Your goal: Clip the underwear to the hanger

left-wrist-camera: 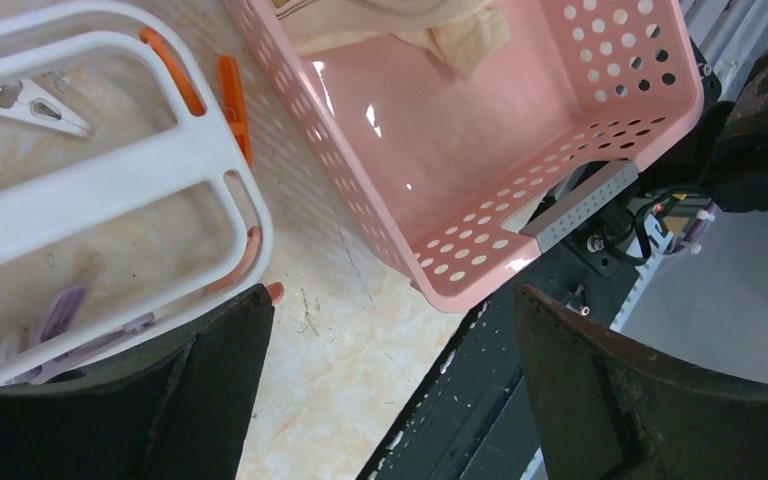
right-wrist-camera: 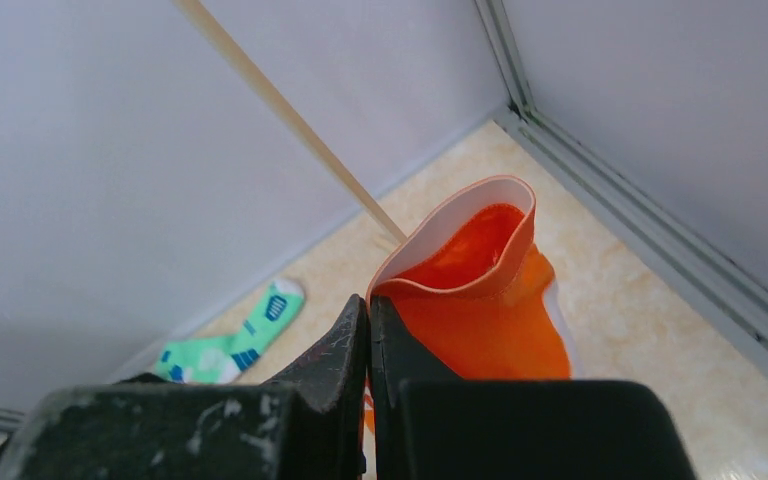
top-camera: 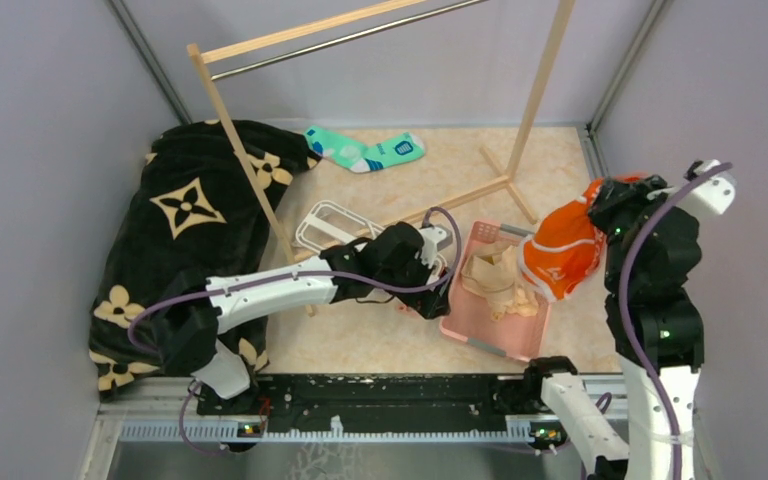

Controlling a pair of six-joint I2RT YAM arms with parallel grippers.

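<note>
Right of the pink plastic basket [top-camera: 490,335], my right claw [right-wrist-camera: 369,310] pinches bright orange boxer briefs [right-wrist-camera: 485,330] aloft for clipping; left claw [left-wrist-camera: 392,300] spread.

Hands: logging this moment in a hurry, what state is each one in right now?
Left hand: open, holding nothing.
Right hand: closed on the orange boxer briefs.
</note>
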